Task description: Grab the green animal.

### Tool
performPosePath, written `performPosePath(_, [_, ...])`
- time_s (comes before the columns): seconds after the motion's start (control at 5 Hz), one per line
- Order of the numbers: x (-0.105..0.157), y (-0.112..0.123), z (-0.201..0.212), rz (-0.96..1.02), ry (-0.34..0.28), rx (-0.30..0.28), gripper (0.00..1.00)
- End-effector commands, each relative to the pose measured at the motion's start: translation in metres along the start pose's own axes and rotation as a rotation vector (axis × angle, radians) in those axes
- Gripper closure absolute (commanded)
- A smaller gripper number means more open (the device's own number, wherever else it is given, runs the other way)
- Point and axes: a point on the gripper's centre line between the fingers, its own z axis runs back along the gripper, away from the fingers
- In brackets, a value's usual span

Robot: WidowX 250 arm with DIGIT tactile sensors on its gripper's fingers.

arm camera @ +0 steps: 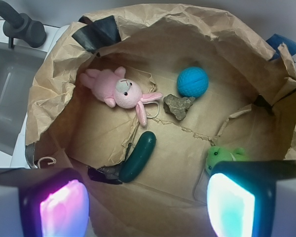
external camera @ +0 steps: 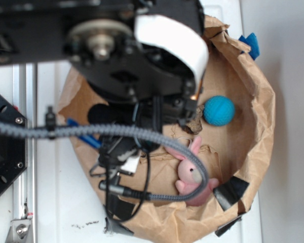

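Brown paper bag, exterior view: arm hides most, green toy not visible, claw state can't tell here. Wrist view: green toy at lower right, just above the right finger; claw fingers apart, so shift right.

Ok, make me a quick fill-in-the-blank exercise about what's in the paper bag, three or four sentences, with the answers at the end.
1. The round ball near the bag's back wall is ____ in colour.
2. The plush bunny is ____ in colour.
3. In the wrist view, the green animal peeks out just above the end effector's ____ finger.
4. Between the bunny and the ball lies a small grey-brown ____.

Missing words: blue; pink; right-hand; rock
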Motion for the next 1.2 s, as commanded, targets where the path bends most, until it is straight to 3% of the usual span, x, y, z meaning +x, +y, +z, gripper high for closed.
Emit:
performPosePath(0.0, [0.027, 0.013, -0.006, -0.437, -0.010, -0.012, 0.00])
performPosePath(0.2, [0.028, 0.021, -0.023, -0.554, -0.015, -0.042, 0.00])
performPosePath(0.6, [0.014, 0.046, -0.071, -0.666, -0.042, -0.029, 0.00])
performPosePath(1.0, [-0.001, 0.072, -0.103, -0.786, -0.024, -0.010, 0.00])
